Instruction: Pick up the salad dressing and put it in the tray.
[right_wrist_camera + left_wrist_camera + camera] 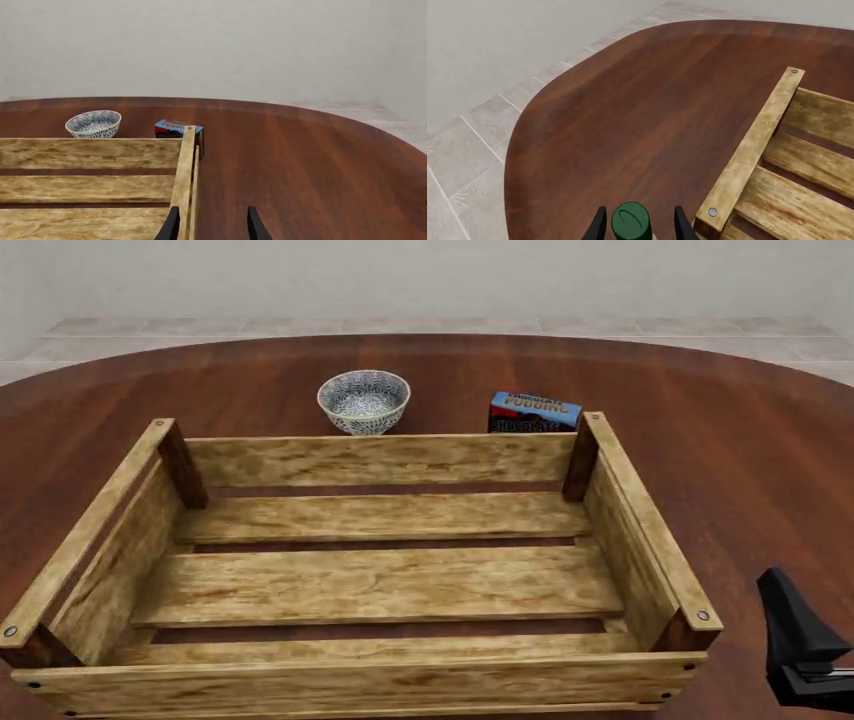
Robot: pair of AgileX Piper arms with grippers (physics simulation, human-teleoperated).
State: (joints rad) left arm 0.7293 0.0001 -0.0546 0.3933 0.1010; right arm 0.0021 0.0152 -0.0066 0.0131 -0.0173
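Your left gripper (637,227) is open at the salad dressing (630,221), not yet holding it.

Its green cap sits just beside the tray (747,155), outside its corner. Your right gripper (211,225) is parted and empty, over the table (300,165) by the tray's wall.

**Bottle at the crate's corner, crate in mid-table**

The bottle (630,221) appears only in the left wrist view, at the bottom edge of the frame: a dark green round cap seen from above, with a sliver of white just below it. It sits just beside a corner of the crate (746,155); the rest of its body is out of view

In the front view the crate (367,461) fills the centre and lower part of the frame: light-wood slats, darker corner posts, open top, resting flat on the table
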